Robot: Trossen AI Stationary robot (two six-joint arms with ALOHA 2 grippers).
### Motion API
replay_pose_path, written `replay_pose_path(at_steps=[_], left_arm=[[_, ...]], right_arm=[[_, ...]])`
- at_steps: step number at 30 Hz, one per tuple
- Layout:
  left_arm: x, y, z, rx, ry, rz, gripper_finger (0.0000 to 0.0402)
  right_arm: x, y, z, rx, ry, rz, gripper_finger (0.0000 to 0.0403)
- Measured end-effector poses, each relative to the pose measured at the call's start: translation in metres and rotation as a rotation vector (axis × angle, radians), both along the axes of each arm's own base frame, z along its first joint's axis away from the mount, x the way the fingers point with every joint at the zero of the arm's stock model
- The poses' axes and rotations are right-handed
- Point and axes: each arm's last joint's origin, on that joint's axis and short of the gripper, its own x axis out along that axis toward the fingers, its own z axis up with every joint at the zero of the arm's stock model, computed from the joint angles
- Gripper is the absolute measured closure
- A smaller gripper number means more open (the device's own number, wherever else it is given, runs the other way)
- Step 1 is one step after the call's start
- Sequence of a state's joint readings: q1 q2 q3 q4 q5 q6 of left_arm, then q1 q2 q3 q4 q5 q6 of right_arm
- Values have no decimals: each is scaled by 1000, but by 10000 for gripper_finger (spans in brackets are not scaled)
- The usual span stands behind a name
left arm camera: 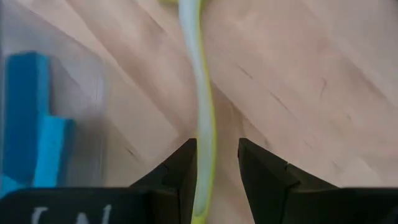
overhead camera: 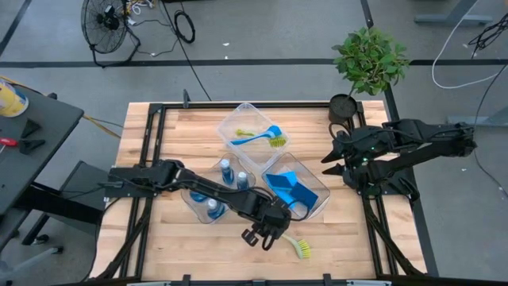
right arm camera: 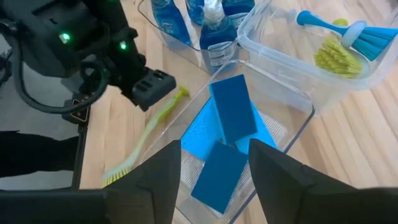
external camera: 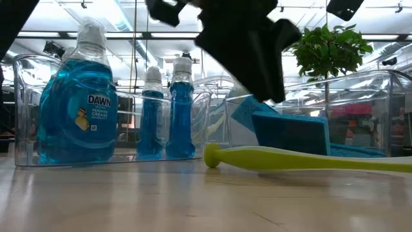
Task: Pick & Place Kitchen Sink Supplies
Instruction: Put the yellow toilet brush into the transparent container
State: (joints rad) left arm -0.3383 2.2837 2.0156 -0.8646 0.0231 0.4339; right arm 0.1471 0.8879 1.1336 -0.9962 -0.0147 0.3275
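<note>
The yellow-green dish brush (overhead camera: 295, 245) lies flat on the bare wooden table (overhead camera: 159, 238), at the near edge and in front of the clear bins, its bristle head toward the near right and its handle running away toward the back left. The left gripper (overhead camera: 263, 235) hangs over the handle end; in the left wrist view the handle (left arm camera: 202, 112) passes between the two dark fingers (left arm camera: 180, 177), close against one and clear of the other, so the jaws stand partly spread and straddle the handle without yet pinching it. The long axis of the brush runs forward along the gripper's line of sight, which means the fingers are set across the handle, as a squeeze requires. The low view shows the handle (external camera: 302, 158) resting on the tabletop, so the judgement is that a short descent and a closing of the jaws is what the pick calls for. Just behind the brush stands the bin of blue sponges (overhead camera: 290, 187), beside it the bin of bottles of blue liquid (overhead camera: 226, 172), and behind those the bin holding the other dish brushes (overhead camera: 262, 137), the likely destination. The right gripper (overhead camera: 333, 161) waits farthest back, at the table's right edge below the potted plant (overhead camera: 369, 57), its jaws spread and empty, well apart from the brush; the left arm is plainly the nearer.
</note>
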Motion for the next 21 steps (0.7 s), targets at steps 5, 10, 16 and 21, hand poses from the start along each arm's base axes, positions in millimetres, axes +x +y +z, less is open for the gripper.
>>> replay_pose_path(at_steps=[5,10,16,21], left_arm=[[1,0,-4,-1,7,8,280],[1,0,-4,-1,6,10,280],[2,3,-4,-10,9,13,280],[4,6,-4,-39,19,-9,280]], right_arm=[[0,0,0,0,1,0,213],[0,0,0,-2,0,2,213],[0,0,0,-2,0,2,213],[0,0,0,-2,0,1,213]])
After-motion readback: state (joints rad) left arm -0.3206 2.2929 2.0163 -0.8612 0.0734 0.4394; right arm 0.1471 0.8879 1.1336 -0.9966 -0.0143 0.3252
